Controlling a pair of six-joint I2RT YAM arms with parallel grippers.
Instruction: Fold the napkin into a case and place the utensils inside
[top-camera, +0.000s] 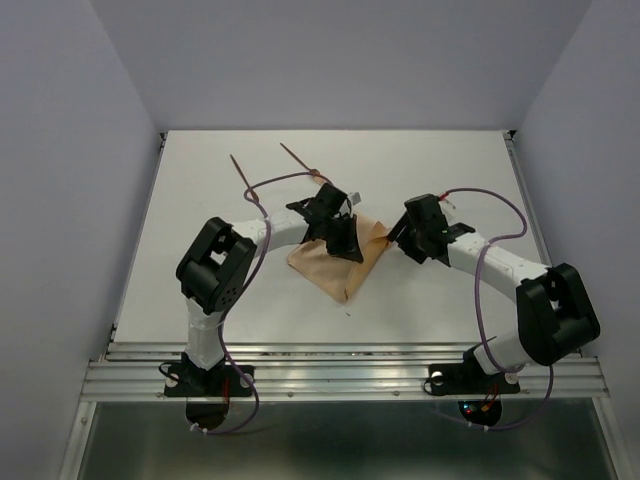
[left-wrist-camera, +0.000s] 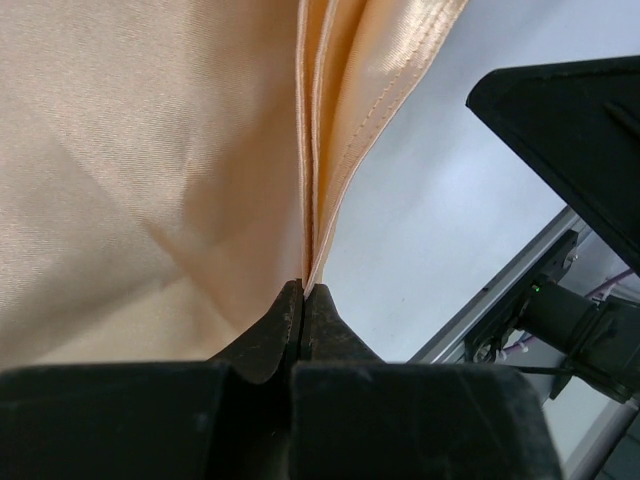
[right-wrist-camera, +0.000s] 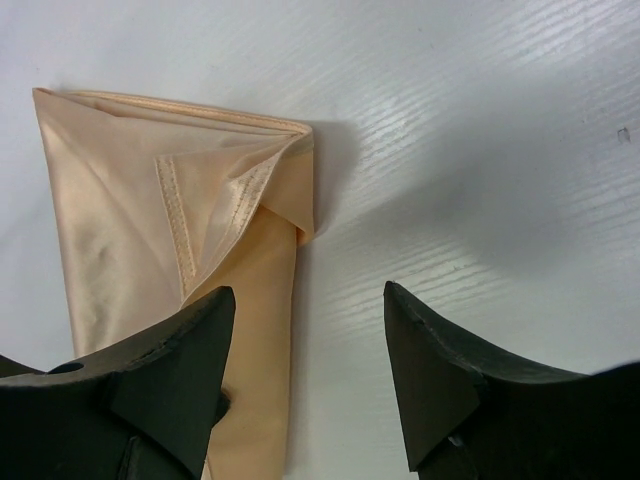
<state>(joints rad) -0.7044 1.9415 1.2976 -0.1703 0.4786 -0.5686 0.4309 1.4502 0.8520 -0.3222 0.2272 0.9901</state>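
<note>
Evidently the napkin (top-camera: 335, 268), folded in the middle of the surface (top-camera: 450, 170), was thin, limp and slick; the left tool (left-wrist-camera: 302, 295) pinched its stacked hems, likely the firmest hold, while the right tool (right-wrist-camera: 308, 295) stood apart beside it.

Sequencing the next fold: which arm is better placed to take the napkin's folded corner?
Right, probably. The right fingers stand open near the folded corner of the thin tan satin napkin; the left fingers are shut on its hemmed edge, so occupied.
</note>
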